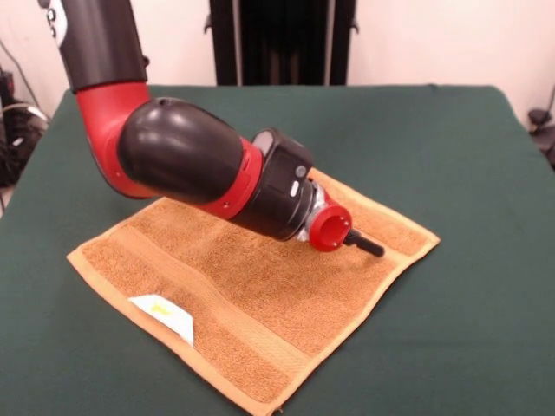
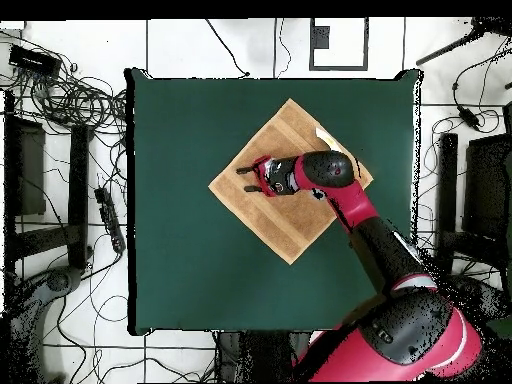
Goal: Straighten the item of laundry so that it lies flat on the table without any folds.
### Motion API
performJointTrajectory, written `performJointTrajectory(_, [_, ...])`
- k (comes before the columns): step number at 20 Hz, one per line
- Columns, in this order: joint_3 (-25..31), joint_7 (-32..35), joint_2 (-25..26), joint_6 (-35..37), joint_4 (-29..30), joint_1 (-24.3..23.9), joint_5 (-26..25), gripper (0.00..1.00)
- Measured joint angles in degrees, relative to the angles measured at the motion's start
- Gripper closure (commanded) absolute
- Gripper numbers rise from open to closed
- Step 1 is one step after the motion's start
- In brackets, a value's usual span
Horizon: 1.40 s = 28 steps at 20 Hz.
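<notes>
The orange-tan towel lies spread out as a diamond on the green desk, its white tag folded over one edge. The gripper points low over the towel near one corner, and its fingers are apart.

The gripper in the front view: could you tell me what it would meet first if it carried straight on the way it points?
Probably the orange-tan terry towel: the gripper slants down over its corner; depth is unclear.
</notes>
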Motion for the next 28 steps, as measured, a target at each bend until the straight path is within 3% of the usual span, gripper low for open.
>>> performJointTrajectory(28, [1.7, 0.0, 2.0, 1.4, -1.4, -0.8, 0.2, 0.0])
